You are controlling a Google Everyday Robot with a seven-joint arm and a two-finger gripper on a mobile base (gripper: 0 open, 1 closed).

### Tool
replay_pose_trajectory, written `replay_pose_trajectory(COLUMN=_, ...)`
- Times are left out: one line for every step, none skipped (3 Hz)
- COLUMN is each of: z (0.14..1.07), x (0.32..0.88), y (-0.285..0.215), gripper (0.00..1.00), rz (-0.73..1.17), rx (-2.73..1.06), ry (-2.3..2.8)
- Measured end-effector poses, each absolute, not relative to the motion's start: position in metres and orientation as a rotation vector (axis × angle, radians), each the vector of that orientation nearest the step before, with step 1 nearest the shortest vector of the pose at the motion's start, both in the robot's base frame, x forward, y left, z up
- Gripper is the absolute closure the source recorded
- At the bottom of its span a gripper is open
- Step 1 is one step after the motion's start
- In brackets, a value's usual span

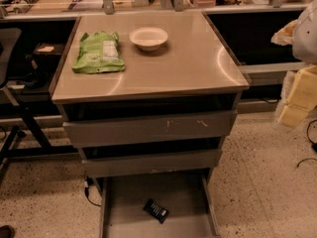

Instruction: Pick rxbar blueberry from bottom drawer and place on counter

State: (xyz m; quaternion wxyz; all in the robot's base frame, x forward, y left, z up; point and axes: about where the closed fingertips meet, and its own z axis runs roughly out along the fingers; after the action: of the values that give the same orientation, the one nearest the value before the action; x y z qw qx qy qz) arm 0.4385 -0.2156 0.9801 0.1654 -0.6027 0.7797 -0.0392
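The rxbar blueberry (156, 210), a small dark flat bar with pale lettering, lies slanted on the floor of the bottom drawer (188, 202), which is pulled out at the foot of the cabinet. Above it spreads the glossy beige-grey counter (188, 63). My gripper (284, 33) shows as big yellow fingers at the right edge, beside the counter's near right corner. It is well above the drawer and far from the bar. Nothing is seen in it.
A green crinkly snack bag (97, 52) and a white bowl (148, 37) sit on the counter's far left and middle. Two scuffed grey drawers (148, 129) stand slightly out above the bottom one. My gripper's yellow fingers show right, a chair base (20, 128) left.
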Motion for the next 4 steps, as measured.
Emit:
replay_pose_trajectory(z=0.98, x=0.439, y=-0.216, gripper=0.0, rz=-0.112, rx=-1.717, ry=2.221)
replay_pose_trajectory(z=0.961, x=0.437, y=-0.216, gripper=0.0, rz=-0.102, rx=-1.689, ry=2.249)
replay_pose_trajectory(z=0.901, x=0.436, y=-0.213, gripper=0.0, rz=-0.092, rx=-1.617, ry=2.316)
replay_pose_trajectory(z=0.812, x=0.429, y=-0.209, gripper=0.0, rz=-0.047, rx=-1.582, ry=2.408)
